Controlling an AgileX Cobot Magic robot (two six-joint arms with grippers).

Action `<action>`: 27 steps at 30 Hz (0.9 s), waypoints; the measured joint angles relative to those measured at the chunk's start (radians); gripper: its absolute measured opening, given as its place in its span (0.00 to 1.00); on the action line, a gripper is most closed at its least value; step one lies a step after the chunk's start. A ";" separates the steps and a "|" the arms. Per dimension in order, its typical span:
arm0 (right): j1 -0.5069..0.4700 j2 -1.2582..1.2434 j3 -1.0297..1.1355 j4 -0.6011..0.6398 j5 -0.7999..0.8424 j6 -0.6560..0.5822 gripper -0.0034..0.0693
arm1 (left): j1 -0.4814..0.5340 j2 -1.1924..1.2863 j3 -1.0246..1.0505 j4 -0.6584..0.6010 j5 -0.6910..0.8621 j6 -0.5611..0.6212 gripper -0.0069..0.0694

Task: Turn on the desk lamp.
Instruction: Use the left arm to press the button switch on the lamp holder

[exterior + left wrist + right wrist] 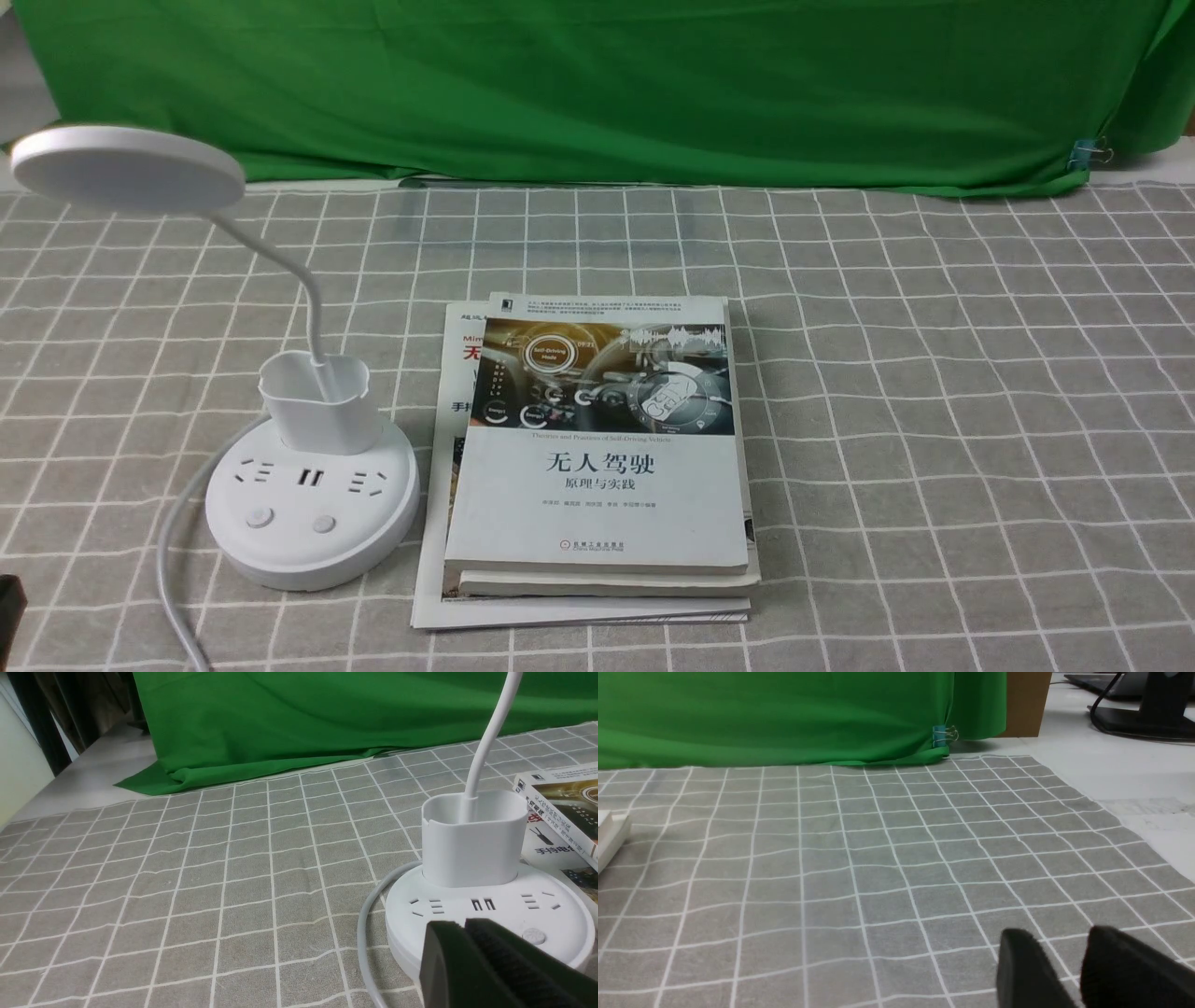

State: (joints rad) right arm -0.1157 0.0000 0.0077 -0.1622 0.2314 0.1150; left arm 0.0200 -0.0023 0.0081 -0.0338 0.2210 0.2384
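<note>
The white desk lamp stands at the left of the table. Its disc head (126, 168) is on a bendy neck above a cup holder (317, 406) and a round base (313, 546). The base has sockets and two buttons (260, 516). In the left wrist view the base (490, 914) lies just beyond my left gripper (465, 923). That gripper is shut and empty, and its fingers hide one button; the other button (533, 936) shows. Only a black bit of that gripper (7, 607) shows in the front view, at the bottom left edge. My right gripper (1059, 935) is slightly open and empty over bare cloth.
A stack of books (597, 457) lies right beside the lamp base. The lamp's white cable (173, 551) runs from the base toward the front edge. A grey checked cloth (934, 420) covers the table. A green backdrop (597, 84) hangs at the back.
</note>
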 joint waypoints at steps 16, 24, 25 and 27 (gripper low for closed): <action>0.000 0.000 0.000 0.000 0.000 -0.001 0.38 | 0.000 0.000 0.000 0.020 -0.243 0.000 0.12; 0.000 0.000 0.000 0.000 0.000 -0.001 0.38 | 0.000 0.000 0.000 -0.010 -0.333 -0.040 0.12; 0.000 0.000 0.000 0.000 0.000 -0.001 0.38 | 0.000 0.000 0.000 -0.014 -0.333 -0.047 0.12; 0.000 0.000 0.000 0.000 0.000 -0.001 0.38 | 0.000 0.000 0.000 -0.079 -0.452 -0.149 0.12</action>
State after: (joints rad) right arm -0.1157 0.0000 0.0077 -0.1622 0.2314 0.1139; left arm 0.0200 -0.0023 0.0081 -0.1123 -0.2315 0.0891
